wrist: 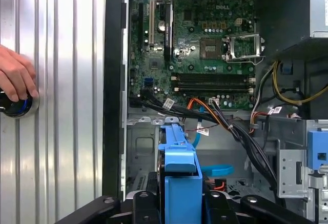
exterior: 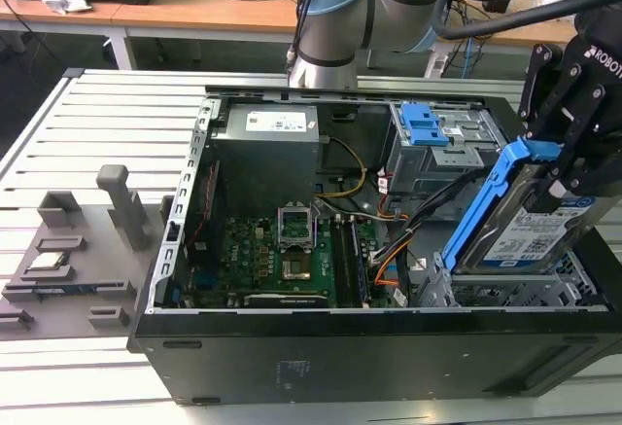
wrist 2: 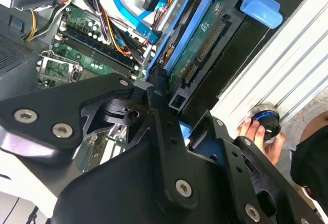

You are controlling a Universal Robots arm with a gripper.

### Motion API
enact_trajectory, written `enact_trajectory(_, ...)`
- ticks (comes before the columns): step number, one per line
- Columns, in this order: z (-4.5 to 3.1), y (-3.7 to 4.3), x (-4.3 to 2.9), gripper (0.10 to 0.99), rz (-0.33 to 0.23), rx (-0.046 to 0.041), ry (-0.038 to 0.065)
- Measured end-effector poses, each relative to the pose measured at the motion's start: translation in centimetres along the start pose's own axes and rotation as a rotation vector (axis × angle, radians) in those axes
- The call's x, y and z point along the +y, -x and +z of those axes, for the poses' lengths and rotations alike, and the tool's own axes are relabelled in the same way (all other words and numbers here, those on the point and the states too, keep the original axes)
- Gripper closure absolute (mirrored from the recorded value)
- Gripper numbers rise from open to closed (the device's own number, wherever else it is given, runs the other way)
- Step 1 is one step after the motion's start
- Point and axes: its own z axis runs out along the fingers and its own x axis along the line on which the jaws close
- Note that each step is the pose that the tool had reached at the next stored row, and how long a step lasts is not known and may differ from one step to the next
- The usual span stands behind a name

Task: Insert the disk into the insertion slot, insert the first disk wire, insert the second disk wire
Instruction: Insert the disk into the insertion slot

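My gripper (exterior: 573, 167) is shut on the disk (exterior: 530, 235), a silver drive with a white label in a bright blue carrier frame. The disk hangs steeply tilted, its lower end just above the insertion slot (exterior: 496, 294), a low grey perforated cage at the case's front on the exterior view's right. In the second wrist view the black fingers (wrist 2: 159, 96) clamp the disk (wrist 2: 205, 44) by its blue frame. The first wrist view looks down the carrier (wrist: 182, 183) onto the cage (wrist: 141, 147). Loose black and orange wires (exterior: 408, 235) lie beside the cage.
A taller grey cage with a blue latch (exterior: 428, 128) stands behind the slot. The motherboard (exterior: 282, 250) and power supply (exterior: 267, 148) fill the rest of the open case. A person's hand (wrist: 15, 75) rests on a round knob (wrist: 13, 106) on the slatted table.
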Motion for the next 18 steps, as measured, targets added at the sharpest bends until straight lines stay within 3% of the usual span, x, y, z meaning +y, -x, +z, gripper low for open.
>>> enact_trajectory(18,4.17,0.07,-0.16,0.722,0.0,0.0005,0.0)
